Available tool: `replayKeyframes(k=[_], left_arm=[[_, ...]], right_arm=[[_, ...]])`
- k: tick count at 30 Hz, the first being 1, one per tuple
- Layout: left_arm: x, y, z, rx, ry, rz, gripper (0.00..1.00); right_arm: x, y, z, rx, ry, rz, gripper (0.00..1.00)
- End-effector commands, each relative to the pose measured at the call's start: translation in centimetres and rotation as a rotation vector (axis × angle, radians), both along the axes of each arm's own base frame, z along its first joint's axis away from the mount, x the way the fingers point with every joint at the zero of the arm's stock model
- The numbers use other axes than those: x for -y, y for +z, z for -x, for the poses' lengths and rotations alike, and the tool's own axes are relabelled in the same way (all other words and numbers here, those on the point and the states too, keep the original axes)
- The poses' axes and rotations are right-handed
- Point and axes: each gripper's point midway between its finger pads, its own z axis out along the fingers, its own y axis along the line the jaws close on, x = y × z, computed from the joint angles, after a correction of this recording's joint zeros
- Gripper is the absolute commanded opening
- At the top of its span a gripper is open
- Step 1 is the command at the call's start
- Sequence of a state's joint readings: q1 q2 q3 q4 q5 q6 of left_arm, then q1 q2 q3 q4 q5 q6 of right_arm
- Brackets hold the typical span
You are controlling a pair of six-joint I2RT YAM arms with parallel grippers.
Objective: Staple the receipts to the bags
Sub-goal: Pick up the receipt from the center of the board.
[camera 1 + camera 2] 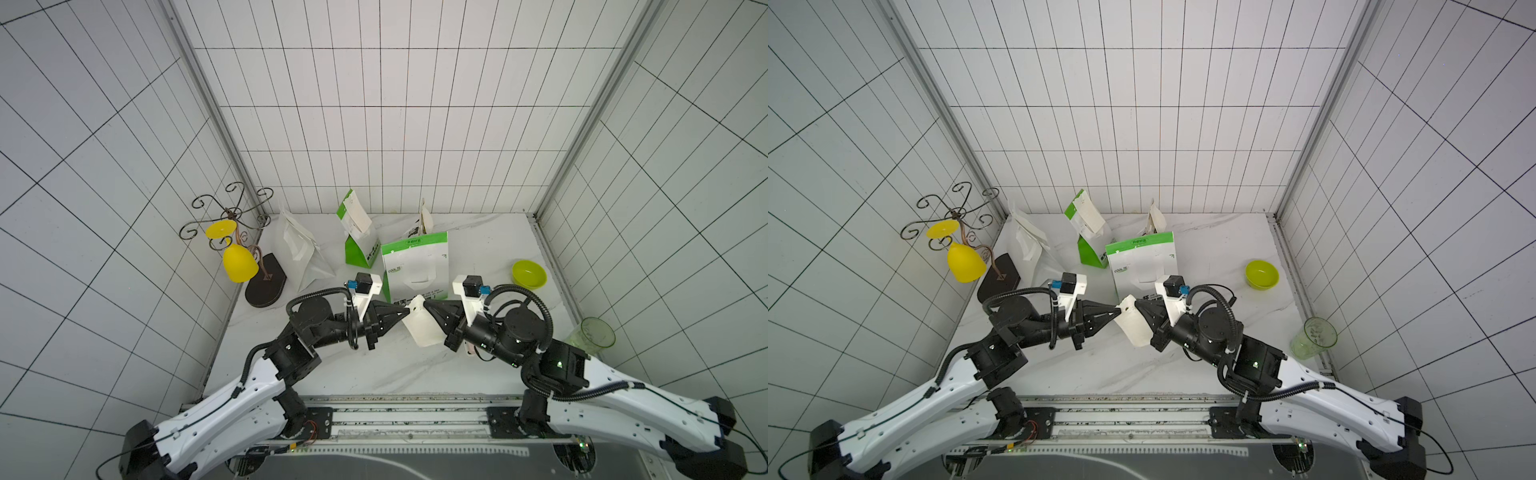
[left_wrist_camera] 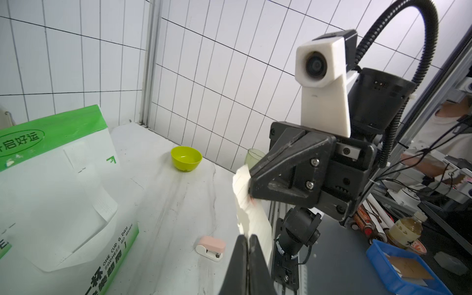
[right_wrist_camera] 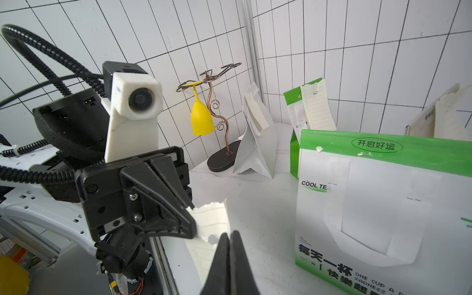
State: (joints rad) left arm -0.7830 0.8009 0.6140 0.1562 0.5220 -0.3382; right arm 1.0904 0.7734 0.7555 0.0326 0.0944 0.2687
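Above the middle of the table [image 1: 374,365], the left gripper [image 1: 404,314] and right gripper [image 1: 425,306] both pinch the same receipt [image 1: 424,328], jaws pressed onto it, just in front of the large green-and-white bag [image 1: 415,266]. The left wrist view alone plainly shows a pink stapler [image 2: 210,249] lying on the table. A green bowl [image 1: 528,274] and a clear cup [image 1: 592,334] stand by the right wall.

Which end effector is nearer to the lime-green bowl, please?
Right. The right end effector grips the receipt on the side toward the bowl. The left end effector pinches its opposite edge, farther away.
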Motion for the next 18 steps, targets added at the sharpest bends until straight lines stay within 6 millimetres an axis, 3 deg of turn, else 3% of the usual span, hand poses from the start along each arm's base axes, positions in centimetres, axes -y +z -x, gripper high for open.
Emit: replayKeyframes(k=[1, 2, 3, 6, 12, 18], left_arm=[[-0.4, 0.8, -0.7, 0.025, 0.054, -0.045, 0.0], [-0.4, 0.9, -0.5, 0.028, 0.044, -0.05, 0.0], [-0.3, 1.0, -0.3, 0.034, 0.03, -0.057, 0.0], [0.0, 1.1, 0.7, 0.038, -0.032, -0.073, 0.0], [0.3, 0.5, 1.3, 0.033, -0.078, -0.117, 0.0], [0.5, 0.0, 2.2, 0.035, -0.143, -0.158, 0.0]], right_arm=[[0.3, -2.1, -0.4, -0.057, 0.039, 0.051, 0.3], [0.4, -1.9, -0.3, -0.057, 0.07, 0.056, 0.43], [0.4, -1.9, -0.1, -0.059, 0.097, 0.065, 0.49], [-0.1, -1.4, 0.9, -0.061, 0.234, 0.093, 0.6], [0.0, 0.3, 2.1, -0.019, 0.336, 0.08, 0.62], [0.2, 2.1, 3.1, 0.011, 0.416, 0.061, 0.57]])
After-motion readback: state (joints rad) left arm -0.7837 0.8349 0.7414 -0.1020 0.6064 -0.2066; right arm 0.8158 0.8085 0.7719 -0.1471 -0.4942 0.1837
